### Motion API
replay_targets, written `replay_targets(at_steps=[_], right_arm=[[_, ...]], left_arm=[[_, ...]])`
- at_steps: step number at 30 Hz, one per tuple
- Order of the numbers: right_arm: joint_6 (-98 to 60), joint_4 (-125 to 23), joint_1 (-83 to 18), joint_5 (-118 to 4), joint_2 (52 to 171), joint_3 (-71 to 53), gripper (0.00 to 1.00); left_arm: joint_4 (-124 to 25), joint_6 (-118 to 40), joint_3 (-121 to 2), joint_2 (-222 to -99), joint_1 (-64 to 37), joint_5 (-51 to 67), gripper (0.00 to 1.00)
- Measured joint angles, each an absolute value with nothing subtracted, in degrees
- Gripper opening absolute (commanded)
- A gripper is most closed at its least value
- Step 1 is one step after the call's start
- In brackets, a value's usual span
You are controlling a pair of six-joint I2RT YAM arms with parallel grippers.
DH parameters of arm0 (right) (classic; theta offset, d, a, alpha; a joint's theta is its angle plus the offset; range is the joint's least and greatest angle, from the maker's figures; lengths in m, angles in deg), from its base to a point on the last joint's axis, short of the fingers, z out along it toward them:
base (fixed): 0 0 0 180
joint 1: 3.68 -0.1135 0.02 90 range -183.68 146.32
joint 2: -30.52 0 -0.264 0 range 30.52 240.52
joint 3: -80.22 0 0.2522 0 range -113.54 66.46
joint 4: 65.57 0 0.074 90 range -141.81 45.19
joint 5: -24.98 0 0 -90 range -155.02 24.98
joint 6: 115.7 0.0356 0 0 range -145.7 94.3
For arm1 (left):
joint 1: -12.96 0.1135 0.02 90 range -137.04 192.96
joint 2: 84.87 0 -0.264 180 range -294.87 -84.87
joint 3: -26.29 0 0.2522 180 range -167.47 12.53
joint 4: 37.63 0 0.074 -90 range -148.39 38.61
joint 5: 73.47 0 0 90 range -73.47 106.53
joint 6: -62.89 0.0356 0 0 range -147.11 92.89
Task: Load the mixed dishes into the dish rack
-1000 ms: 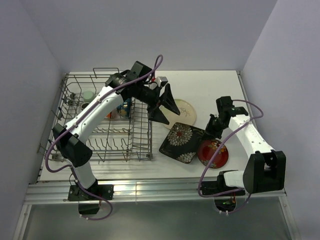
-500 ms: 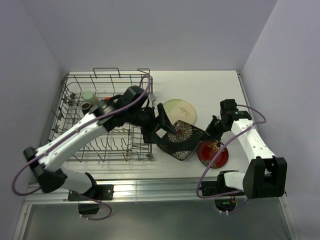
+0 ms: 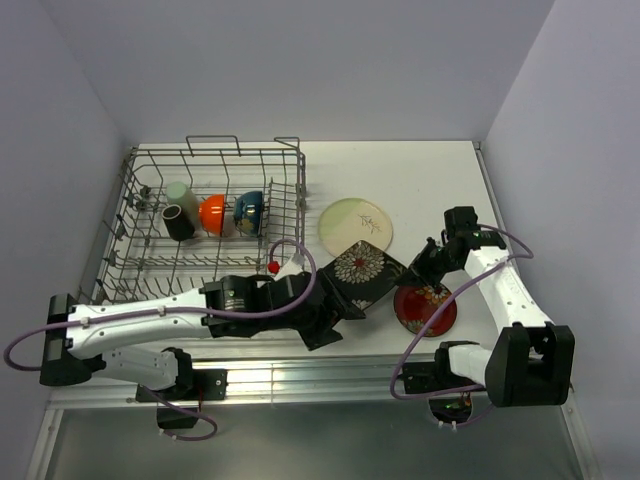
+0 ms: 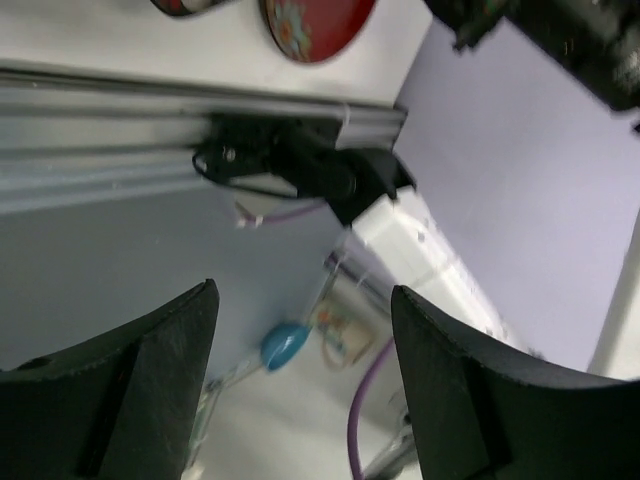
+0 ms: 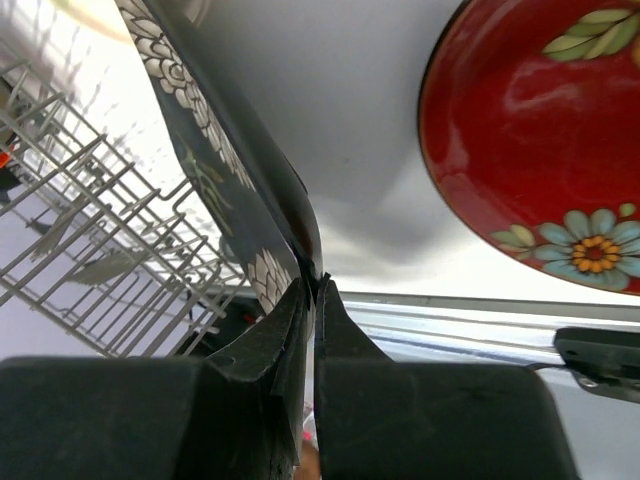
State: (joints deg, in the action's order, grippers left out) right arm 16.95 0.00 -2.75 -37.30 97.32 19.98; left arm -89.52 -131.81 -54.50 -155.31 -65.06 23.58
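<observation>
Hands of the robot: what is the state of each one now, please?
Left hand: open, holding nothing.
Right hand: closed on the rim of the black floral plate.

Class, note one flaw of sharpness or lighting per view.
Top view: glare on the metal rail at the near edge. Left wrist view: smeared throughout. Right wrist view: white reflections on the red plate; jaws dark and soft.

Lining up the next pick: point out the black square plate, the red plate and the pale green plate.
black square plate [image 3: 365,268], top view, on its flowered middle.
red plate [image 3: 420,306], top view, on its centre.
pale green plate [image 3: 355,225], top view, on its centre.
</observation>
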Motion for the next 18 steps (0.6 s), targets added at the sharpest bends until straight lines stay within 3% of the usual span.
replay_targets(at_steps=[18], right_arm=[[21.33,-1.51,-3.19,-34.74,97.32,19.96,0.00]], left_arm=[[-77.23,-137.69,-42.98,-160.49,-78.37,56.82,0.67]])
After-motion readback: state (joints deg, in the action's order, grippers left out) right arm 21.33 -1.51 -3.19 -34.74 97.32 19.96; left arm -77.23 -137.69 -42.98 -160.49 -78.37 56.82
